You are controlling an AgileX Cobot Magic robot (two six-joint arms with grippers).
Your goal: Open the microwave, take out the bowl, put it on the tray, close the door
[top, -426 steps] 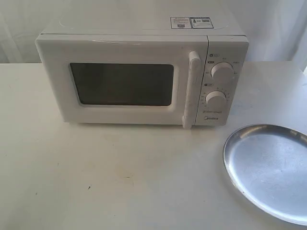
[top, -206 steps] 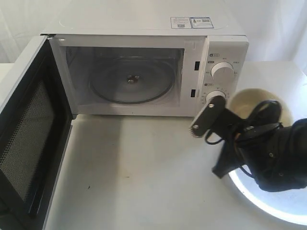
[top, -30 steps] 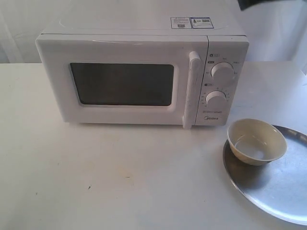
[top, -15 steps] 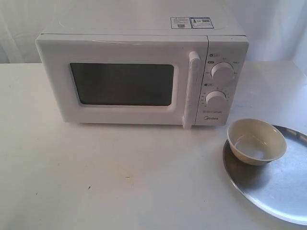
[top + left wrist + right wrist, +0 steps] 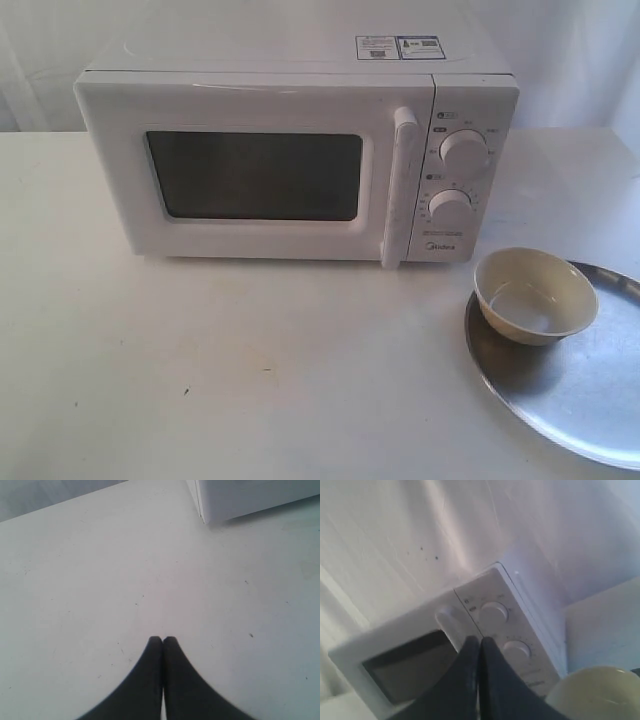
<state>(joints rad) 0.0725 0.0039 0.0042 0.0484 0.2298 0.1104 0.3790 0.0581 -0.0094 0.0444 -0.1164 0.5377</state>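
The white microwave [image 5: 300,150] stands at the back of the table with its door [image 5: 255,175] closed and the bar handle [image 5: 398,185] upright. The cream bowl [image 5: 535,295] sits upright on the back-left part of the silver tray [image 5: 590,400] at the right. Neither arm shows in the exterior view. My left gripper [image 5: 162,640] is shut and empty, over bare table near a corner of the microwave [image 5: 240,500]. My right gripper [image 5: 479,640] is shut and empty, held off from the microwave [image 5: 485,625], with the bowl [image 5: 600,692] at the frame edge.
The white table [image 5: 250,360] spreads in front of the microwave, with small dark specks on it. A white curtain [image 5: 570,50] hangs behind. The tray runs past the right edge of the exterior view.
A dark piece of the right arm at the top right of the exterior view earlier has left the frame. Microwave, bowl and tray have not moved.
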